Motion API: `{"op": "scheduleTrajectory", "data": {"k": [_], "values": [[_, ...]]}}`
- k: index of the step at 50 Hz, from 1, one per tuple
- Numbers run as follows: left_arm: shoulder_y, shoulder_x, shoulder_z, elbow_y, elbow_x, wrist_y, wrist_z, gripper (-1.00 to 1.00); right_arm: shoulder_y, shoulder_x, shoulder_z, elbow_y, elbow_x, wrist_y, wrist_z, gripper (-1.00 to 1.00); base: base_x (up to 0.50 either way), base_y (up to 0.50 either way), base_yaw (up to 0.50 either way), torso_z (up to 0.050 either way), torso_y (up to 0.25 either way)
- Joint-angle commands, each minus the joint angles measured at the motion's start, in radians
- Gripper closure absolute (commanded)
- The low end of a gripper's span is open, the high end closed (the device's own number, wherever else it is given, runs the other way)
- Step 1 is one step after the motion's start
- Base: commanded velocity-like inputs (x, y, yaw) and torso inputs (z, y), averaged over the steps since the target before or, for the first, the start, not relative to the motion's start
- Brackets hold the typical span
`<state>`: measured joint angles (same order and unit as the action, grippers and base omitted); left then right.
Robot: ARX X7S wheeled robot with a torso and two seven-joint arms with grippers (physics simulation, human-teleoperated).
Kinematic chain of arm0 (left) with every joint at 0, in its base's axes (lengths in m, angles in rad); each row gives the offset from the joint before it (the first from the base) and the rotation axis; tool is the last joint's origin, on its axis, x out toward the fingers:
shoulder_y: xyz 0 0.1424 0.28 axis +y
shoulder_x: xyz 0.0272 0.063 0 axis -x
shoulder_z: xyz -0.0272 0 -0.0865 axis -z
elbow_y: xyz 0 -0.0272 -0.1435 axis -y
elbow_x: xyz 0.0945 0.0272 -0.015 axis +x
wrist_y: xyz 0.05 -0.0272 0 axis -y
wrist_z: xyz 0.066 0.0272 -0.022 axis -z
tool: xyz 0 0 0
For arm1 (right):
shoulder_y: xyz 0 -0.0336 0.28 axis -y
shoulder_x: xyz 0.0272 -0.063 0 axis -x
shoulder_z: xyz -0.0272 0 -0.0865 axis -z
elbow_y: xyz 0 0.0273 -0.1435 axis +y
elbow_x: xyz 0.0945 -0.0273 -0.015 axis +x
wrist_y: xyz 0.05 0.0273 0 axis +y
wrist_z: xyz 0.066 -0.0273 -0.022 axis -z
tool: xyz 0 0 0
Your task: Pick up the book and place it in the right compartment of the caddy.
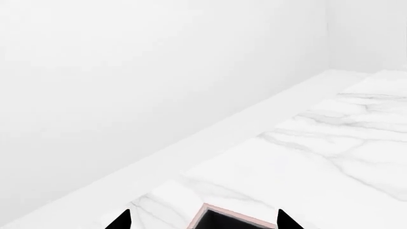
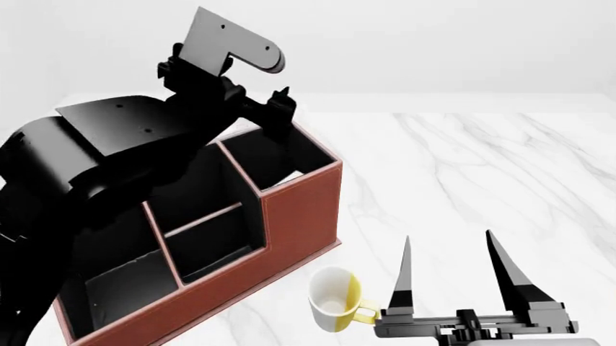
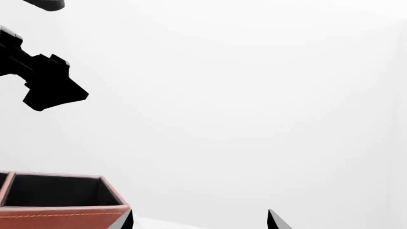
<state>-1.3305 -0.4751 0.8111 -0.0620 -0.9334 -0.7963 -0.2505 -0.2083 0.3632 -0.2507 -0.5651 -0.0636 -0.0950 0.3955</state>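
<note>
The reddish-brown caddy (image 2: 288, 216) with a black interior stands on the marble table at the left. Its right compartment (image 2: 274, 155) is the tall far end section. A white strip (image 2: 290, 175) low inside it looks like the book's page edges; the black cover does not stand out from the lining. My left gripper (image 2: 274, 114) hangs just above this compartment. In the left wrist view the left gripper (image 1: 203, 223) is open and empty, over a pale-rimmed caddy corner (image 1: 232, 217). My right gripper (image 2: 449, 281) is open and empty near the table's front; in its wrist view (image 3: 200, 222) it faces the caddy's end (image 3: 60, 217).
A white and yellow mug (image 2: 335, 300) lies on its side just in front of the caddy's near corner, left of my right gripper. The marble table (image 2: 481, 173) stretches right and back to a white wall. My left arm (image 2: 115, 151) covers the caddy's far left side.
</note>
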Motion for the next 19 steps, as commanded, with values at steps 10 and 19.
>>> {"op": "scheduleTrajectory", "data": {"k": [10, 19], "values": [[0.502, -0.298, -0.447, 0.730, -0.115, 0.298, -0.428, -1.00, -0.010, -0.009, 0.031, -0.027, -0.033, 0.018, 0.003, -1.00, 0.00, 0.00, 0.00, 0.000, 0.000], [1.274, -0.248, -0.583, 0.835, 0.343, 0.898, -0.349, -1.00, -0.038, 0.000, 0.037, -0.039, -0.060, -0.061, 0.030, -1.00, 0.00, 0.00, 0.00, 0.000, 0.000]]}}
